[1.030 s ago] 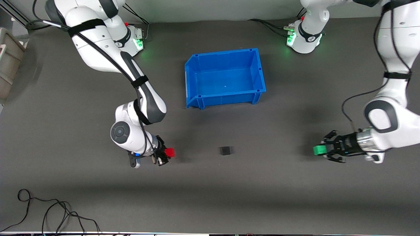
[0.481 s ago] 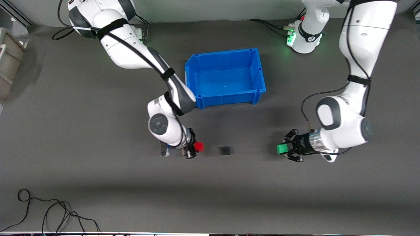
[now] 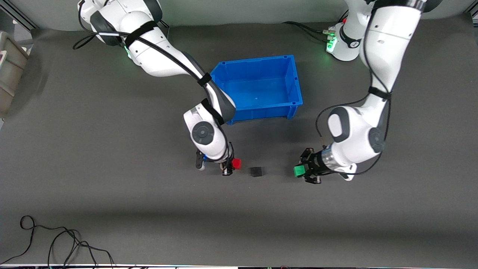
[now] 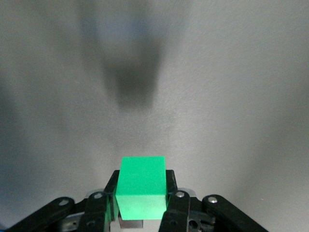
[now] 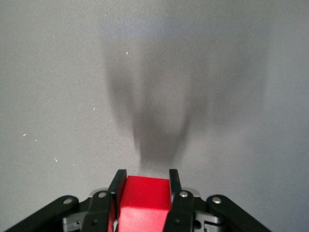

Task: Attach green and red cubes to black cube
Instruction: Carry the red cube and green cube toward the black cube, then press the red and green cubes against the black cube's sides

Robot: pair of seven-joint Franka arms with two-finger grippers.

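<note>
Both arms have closed in on the black cube (image 3: 256,171) since a second ago. Right pincer (image 3: 233,164), clamped on the red cube (image 3: 236,163), is just beside it toward the right arm's end of the table (image 3: 112,209). Left pincer (image 3: 301,171), clamped on the green cube (image 3: 298,170), is near, still apart. Farther from the camera sits a blue bin (image 3: 257,87).

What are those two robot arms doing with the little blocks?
Each arm is holding one block. The right gripper is shut on the red cube, and the left gripper is shut on the green cube. The black cube sits on the table between them, not touched yet. The blue bin has nothing in it.
</note>
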